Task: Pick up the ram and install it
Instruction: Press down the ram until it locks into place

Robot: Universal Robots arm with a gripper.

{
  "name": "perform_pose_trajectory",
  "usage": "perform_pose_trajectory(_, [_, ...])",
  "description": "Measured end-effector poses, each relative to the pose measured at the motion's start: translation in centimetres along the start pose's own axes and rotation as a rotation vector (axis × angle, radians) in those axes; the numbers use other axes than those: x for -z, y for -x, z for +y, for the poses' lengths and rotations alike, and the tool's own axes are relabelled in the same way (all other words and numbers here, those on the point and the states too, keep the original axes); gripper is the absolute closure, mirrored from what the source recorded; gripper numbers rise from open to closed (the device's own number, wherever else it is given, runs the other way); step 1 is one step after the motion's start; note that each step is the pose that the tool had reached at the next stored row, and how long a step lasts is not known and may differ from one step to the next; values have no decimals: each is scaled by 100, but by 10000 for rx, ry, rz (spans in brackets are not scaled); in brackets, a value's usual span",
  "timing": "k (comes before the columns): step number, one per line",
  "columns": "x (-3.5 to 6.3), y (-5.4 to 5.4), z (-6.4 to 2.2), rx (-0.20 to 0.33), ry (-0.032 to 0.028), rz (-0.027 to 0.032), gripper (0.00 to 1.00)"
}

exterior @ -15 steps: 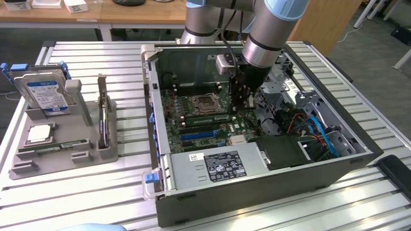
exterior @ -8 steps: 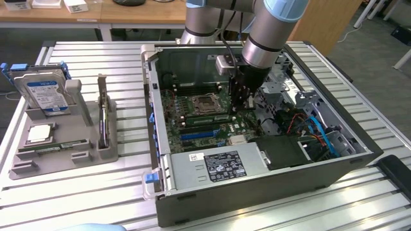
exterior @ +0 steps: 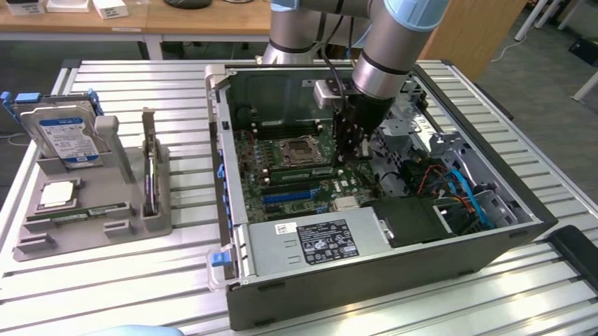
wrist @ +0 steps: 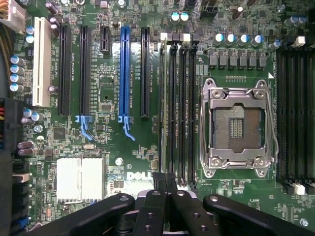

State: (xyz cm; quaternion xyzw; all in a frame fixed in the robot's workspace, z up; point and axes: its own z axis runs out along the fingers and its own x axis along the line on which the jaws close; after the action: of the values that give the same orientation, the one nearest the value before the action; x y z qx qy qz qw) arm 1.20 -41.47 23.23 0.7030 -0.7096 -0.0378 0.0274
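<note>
Pressed together at the fingers (wrist: 158,184), with no gap seen between the dark tips. Cannot tell from the wrist view whether anything thin sits pinched there. Poised just over one end of the black memory slots (wrist: 178,113), beside the open processor socket (wrist: 238,128) with its silver frame. Seen close on the wrist view alone: a blue card slot (wrist: 124,73) and fine board detail.

From the exterior view, reaching down with the arm (exterior: 393,49) into the open computer case (exterior: 374,280), fingers (exterior: 351,150) low over the board; tips hard to make out against the dark parts behind.

Well apart, toward the exterior view's left: a grey tray (exterior: 103,182) on the slatted tabletop (exterior: 140,280), with the ram (exterior: 80,213) lying flat along its near edge. Behind the ram, a square silver chip (exterior: 58,194) and an upright hard drive (exterior: 66,133).
</note>
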Motion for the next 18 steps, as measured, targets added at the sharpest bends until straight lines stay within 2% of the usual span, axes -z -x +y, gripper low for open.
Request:
perform_pose_trajectory(2, [31,0,3,1,5,-7,90])
perform_pose_trajectory(7, [34,0,3,3,7,-9,90])
perform_pose_trajectory(14, [-26,8,2,-9,20,-23,90])
perform_pose_trajectory(16, [-30,9,7,-35,52,-68,90])
perform_pose_trajectory(18, [-32,10,15,-64,126,-108,90])
